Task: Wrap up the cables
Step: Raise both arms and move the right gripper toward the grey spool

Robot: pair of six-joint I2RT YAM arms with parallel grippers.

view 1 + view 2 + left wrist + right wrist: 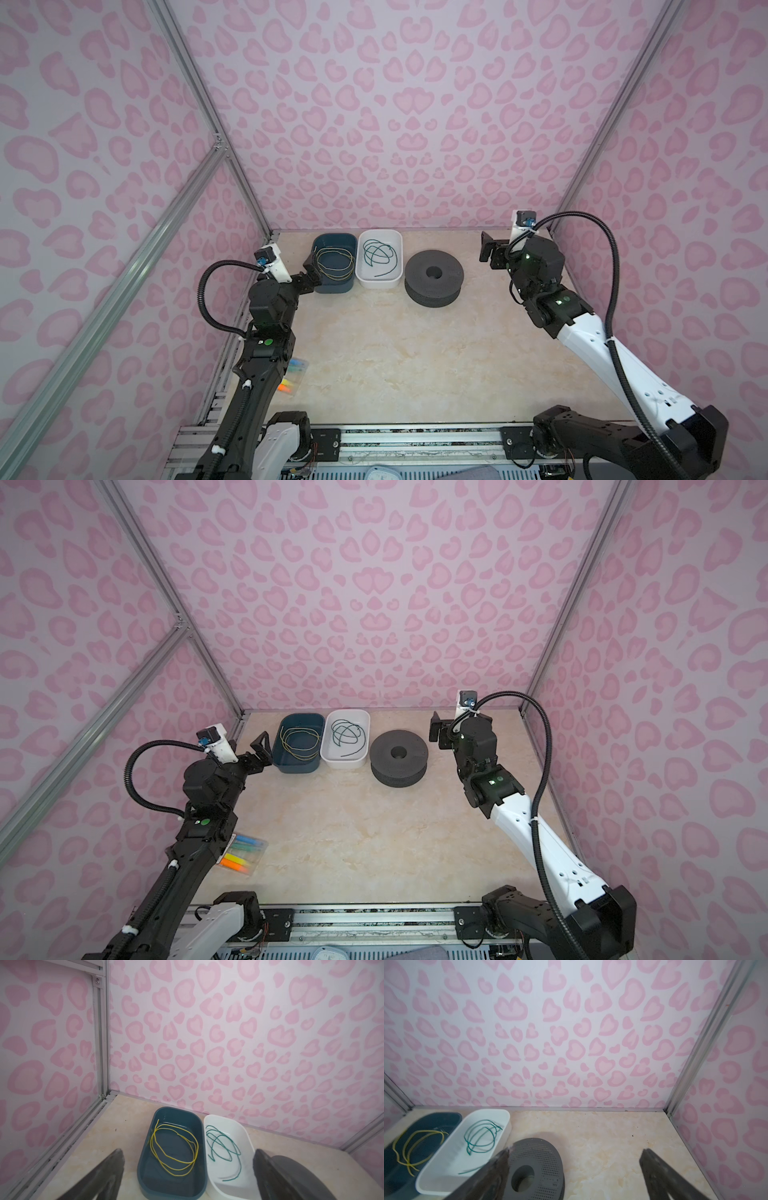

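The pale yellow cable (335, 249) (177, 1175) lies in loose loops inside a dark blue bin (334, 236) at the back of the table. The dark green cable (378, 257) (229, 1179) lies looped in the white bin (380, 232) beside it. My left gripper (312, 273) (188, 1151) hovers open at the blue bin's left side with nothing between its fingers. My right gripper (485, 249) (575, 1150) is open and empty, raised to the right of a dark grey perforated spool (434, 276) (542, 1159).
The spool stands just right of the white bin. A clear box of coloured markers (243, 852) lies at the front left, partly under my left arm. Pink-patterned walls with metal frame rails close in the back and both sides.
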